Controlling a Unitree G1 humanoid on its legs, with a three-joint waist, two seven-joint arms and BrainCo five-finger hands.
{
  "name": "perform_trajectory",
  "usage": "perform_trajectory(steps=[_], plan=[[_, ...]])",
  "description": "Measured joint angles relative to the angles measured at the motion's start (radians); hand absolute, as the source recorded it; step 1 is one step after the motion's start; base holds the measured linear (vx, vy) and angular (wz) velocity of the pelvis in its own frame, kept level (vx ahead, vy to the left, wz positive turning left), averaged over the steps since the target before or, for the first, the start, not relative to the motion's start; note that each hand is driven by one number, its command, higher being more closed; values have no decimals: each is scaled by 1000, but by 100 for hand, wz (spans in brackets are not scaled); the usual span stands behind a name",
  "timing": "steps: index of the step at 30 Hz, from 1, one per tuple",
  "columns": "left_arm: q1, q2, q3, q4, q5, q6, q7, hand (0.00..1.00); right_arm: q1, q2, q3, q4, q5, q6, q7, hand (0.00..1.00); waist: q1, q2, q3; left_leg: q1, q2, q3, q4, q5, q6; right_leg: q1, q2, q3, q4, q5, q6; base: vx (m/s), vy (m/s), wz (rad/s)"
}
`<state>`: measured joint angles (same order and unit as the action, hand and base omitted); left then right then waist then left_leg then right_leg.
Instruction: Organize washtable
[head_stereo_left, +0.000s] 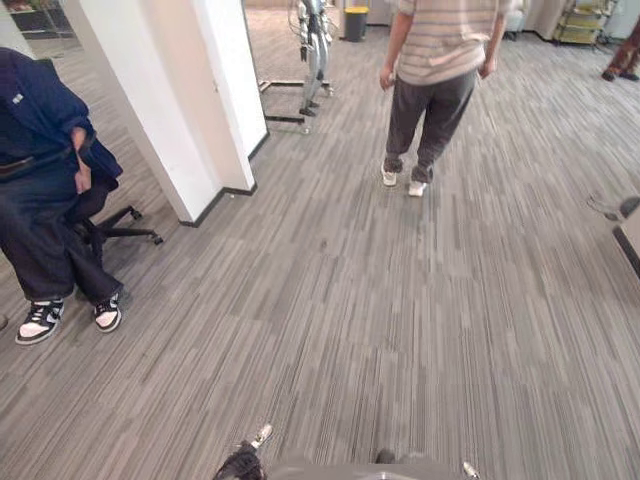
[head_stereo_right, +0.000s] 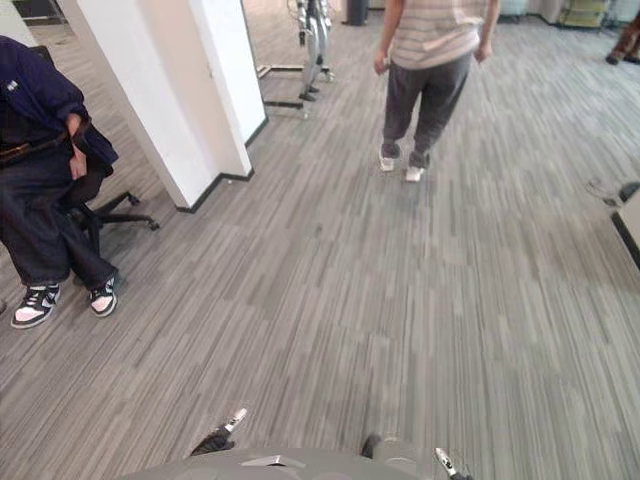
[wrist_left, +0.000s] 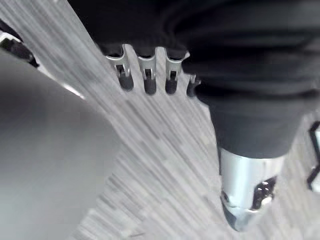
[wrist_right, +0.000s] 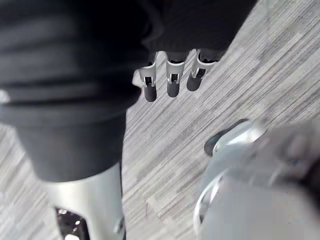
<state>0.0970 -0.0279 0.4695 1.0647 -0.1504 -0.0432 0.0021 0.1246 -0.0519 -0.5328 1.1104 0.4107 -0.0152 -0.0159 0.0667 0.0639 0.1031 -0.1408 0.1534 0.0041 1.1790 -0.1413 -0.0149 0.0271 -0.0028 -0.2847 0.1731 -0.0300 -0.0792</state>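
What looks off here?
Nothing spilled or damaged. Oddity: ahead lies just open carpet, with a seated person and a walking person; left hand and right hand hang open, empty.

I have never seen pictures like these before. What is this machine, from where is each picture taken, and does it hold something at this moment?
This is a humanoid robot on two legs, with two arms that end in hands with fingers. The two wide pictures come from a stereo camera in its head, looking down. The surface before it is floor: grey striped carpet. A seated person is at the left, near a white pillar, and a second person is farther ahead, back turned. The two close pictures come from cameras on the wrists. The left hand and the right hand hang over the carpet with relaxed fingers and hold nothing.
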Motion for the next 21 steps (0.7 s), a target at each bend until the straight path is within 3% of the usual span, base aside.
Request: perform_trajectory(steps=[1, 2, 3, 4, 5, 6, 7, 8, 21], plan=[[8, 6, -1, 0, -1, 1, 2, 0, -55, 7, 22, 0, 1, -9, -6, 0, 9, -11, 8, -69, -13, 7, -91, -68, -2, 52, -5, 20, -37, 0, 1, -324, 31, -56], [16, 13, -1, 0, -4, 1, 5, 0, -84, 12, 25, -1, 3, -17, -6, 0, 12, -14, 10, -94, -22, 6, -168, -91, -4, 74, -8, 31, -52, -3, 5, -37, 23, -67], [31, 14, -1, 0, -22, 0, 7, 0, -125, 27, 27, -3, 3, -28, -3, 0, 28, -25, 16, -105, -47, 1, -417, -101, -9, 118, -24, 56, -63, -31, 48, 80, 29, -52], [39, 12, -2, 0, -22, 3, 9, 0, -131, 34, 31, -15, 3, -31, 1, 0, 32, -20, 13, -97, -47, 0, -568, -84, -19, 133, -23, 58, -66, -50, 69, 23, 92, -36], [68, 6, -2, -2, -26, 3, 11, 0, -128, 35, 37, -21, 3, -43, 13, 0, 27, -2, 6, -100, -44, -20, -817, 49, -10, 172, -9, 51, -66, -110, 106, -44, 153, -13], [79, 2, 2, 12, -36, 6, 11, 0, -121, 43, 46, -7, 2, -42, 14, 0, 35, 1, 1, -90, -52, -39, -805, 122, -7, 187, -10, 59, -40, -150, 119, 170, 138, 10], [93, 22, 6, 13, -41, 7, 16, 0, -100, 69, 67, -20, 2, -42, 9, 0, 30, -39, -22, -89, -87, -30, -819, 116, 4, 179, -43, 59, -21, -161, 123, 269, 63, 7], [96, 102, -77, 30, -19, -6, 47, 0, -18, 108, 69, -29, 1, -46, -12, 0, 0, -149, -1, 147, -204, -26, -1274, 308, 10, 183, -157, 91, -25, -214, 203, 159, 3, 15], [67, 123, -123, 71, -22, -10, 44, 0, -36, 69, 64, 52, -64, -36, 6, 0, -4, -137, -12, 108, -202, -18, -1281, 306, 12, 160, -158, 90, -63, -215, 197, 3, 3, -1]])
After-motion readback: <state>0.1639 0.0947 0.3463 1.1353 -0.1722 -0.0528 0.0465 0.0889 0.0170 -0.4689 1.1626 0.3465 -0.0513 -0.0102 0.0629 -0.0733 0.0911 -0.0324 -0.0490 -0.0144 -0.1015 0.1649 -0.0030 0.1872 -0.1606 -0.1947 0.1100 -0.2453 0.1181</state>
